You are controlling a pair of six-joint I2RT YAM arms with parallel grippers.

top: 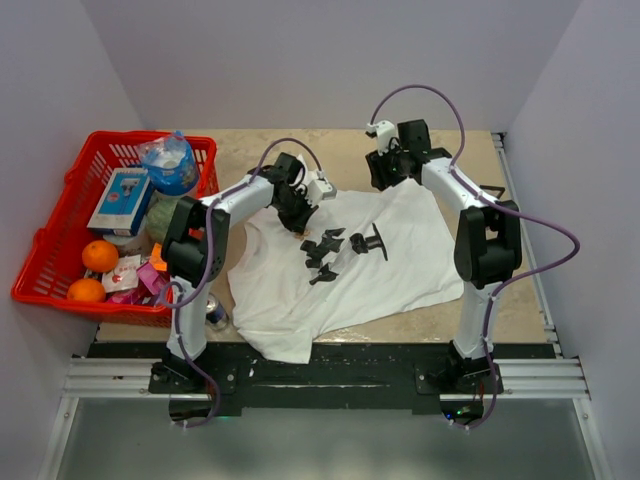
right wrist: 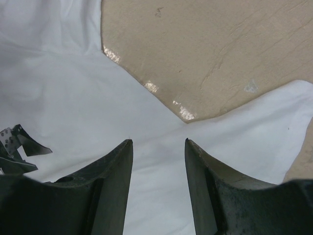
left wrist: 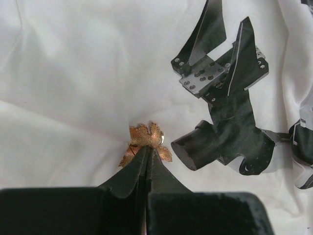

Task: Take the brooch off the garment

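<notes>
The white T-shirt [top: 400, 265] lies spread on the table, its black print [top: 335, 250] near the middle. In the left wrist view the brooch [left wrist: 142, 135] is a tiny tan-orange leaf-shaped mesh piece on the white cloth [left wrist: 73, 73], left of the black print [left wrist: 225, 107]. My left gripper [left wrist: 148, 150] is shut, its tips pinching the brooch's lower edge, and the cloth puckers around it. In the top view the left gripper [top: 297, 215] hides most of the brooch. My right gripper [right wrist: 158, 142] is open and empty just above the shirt's far edge [right wrist: 73, 98]; it also shows in the top view [top: 385, 172].
A red basket [top: 60, 215] at the left holds two oranges [top: 99, 255], a plastic bottle [top: 170, 165], a box and packets. A can [top: 216, 312] stands by the left arm's base. Bare tan tabletop [right wrist: 220, 49] lies beyond the shirt. Walls close in on three sides.
</notes>
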